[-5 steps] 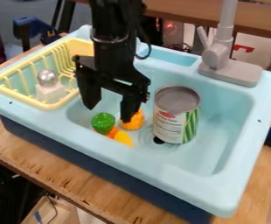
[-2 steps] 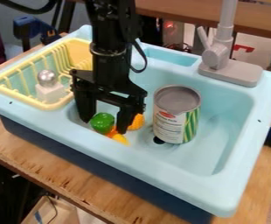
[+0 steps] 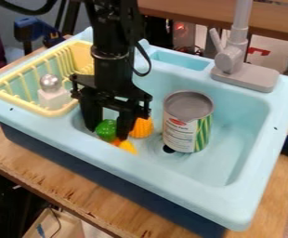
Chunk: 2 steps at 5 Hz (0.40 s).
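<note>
See green toy pepper (image 3: 106, 129) low in sink (image 3: 243, 123), between tips of gripper (image 3: 109, 133), set at narrow gap, can't confirm firm hold. Likely light, stiff, a bit slick; pinch round widest part. Note bumpy orange toy (image 3: 142, 128) just beside, tin can (image 3: 187, 123) farther out

Sink (image 3: 171, 179) on counter (image 3: 47, 174); inside, can (image 3: 187, 123) right of toy vegetables (image 3: 142, 128); rack (image 3: 22, 104) upper left, faucet (image 3: 236, 58) upper right.

The toy vegetable (image 3: 105, 130) was glossy, bright green and rounded, with a lobed, pepper-like surface that caught small highlights. Partly hidden, it lay to the left of the can (image 3: 187, 123) in the camera view, apart from it.
</note>
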{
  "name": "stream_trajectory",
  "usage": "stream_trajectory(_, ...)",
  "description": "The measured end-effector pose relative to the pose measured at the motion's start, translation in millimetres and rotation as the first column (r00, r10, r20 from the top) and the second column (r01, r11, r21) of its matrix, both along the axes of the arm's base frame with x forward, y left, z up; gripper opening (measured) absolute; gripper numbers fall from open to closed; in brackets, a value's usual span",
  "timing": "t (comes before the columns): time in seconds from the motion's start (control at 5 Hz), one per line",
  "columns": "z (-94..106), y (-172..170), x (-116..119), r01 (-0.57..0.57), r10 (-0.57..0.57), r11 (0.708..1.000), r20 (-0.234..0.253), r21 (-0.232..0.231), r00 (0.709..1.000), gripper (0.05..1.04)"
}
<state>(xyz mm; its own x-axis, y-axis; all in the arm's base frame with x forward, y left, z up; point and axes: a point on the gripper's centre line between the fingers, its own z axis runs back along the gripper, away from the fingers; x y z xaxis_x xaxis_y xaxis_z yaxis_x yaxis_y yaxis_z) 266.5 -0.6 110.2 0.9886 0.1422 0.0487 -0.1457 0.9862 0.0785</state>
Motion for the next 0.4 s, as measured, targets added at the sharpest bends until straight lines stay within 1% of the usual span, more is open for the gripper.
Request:
stream_trajectory(0.2, 1.9, 1.6, 0.9, -0.003, 0.003, 1.000, 0.001, 0.010, 1.000, 0.615)
stream_trajectory(0.4, 14.2, 1.6, 11.0, -0.005, 0.005, 1.000, 0.040, 0.014, 0.999, 0.615)
